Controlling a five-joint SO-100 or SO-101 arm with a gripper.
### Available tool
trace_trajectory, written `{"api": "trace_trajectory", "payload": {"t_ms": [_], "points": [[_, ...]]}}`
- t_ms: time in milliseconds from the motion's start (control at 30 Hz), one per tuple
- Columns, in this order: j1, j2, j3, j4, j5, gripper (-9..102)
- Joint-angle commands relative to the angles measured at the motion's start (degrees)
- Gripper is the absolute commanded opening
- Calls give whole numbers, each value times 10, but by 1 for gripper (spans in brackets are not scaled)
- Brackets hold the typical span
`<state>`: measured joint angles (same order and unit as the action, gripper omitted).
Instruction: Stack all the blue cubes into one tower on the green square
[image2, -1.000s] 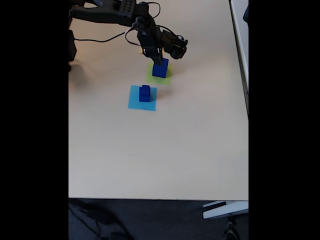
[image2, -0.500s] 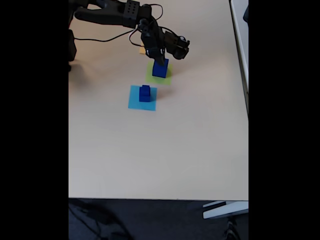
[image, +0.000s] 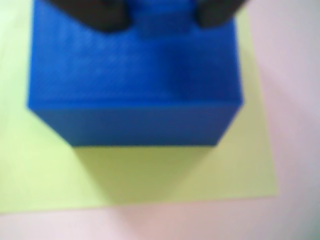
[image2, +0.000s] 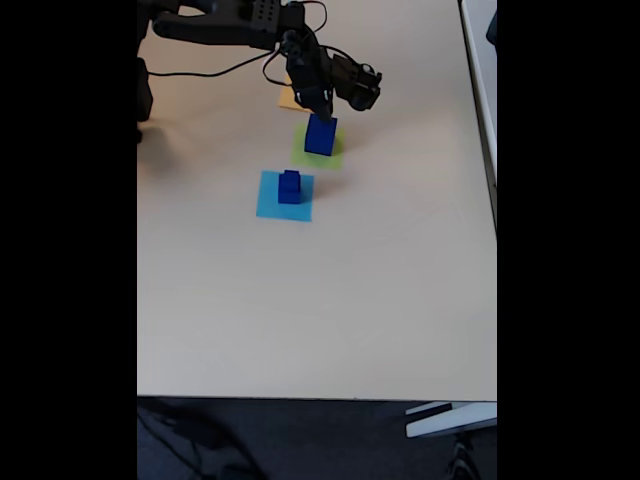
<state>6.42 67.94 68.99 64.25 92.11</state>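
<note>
In the wrist view a large blue cube (image: 135, 90) stands on the green square (image: 165, 175). Over its far edge my gripper (image: 160, 22) holds its two dark fingers (image: 100, 12) tight on either side of a small blue cube (image: 165, 24), just above the large cube's top. The picture there is blurred. In the fixed view the gripper (image2: 320, 110) hangs right above the blue cube (image2: 321, 136) on the green square (image2: 305, 158). Two more blue cubes (image2: 290, 187), the smaller on the bigger, stand on the light-blue square (image2: 270, 205).
An orange-yellow square (image2: 289, 98) lies just behind the green one, partly under the arm (image2: 230, 22). A black cable (image2: 200, 75) runs across the table's back left. The table's right edge (image2: 494, 220) and front edge (image2: 320, 397) are far from the squares.
The arm's wrist has drawn up and back a little, uncovering more of the orange-yellow square. The cubes on both squares have stayed in place.
</note>
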Motion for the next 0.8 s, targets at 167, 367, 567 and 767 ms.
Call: {"api": "trace_trajectory", "payload": {"t_ms": [167, 367, 567, 767], "points": [[-2, 19, -1, -11, -6, 0], [4, 22, 0, -11, -12, 0], [10, 25, 8, -16, -18, 0], [11, 27, 15, -19, -20, 1]]}}
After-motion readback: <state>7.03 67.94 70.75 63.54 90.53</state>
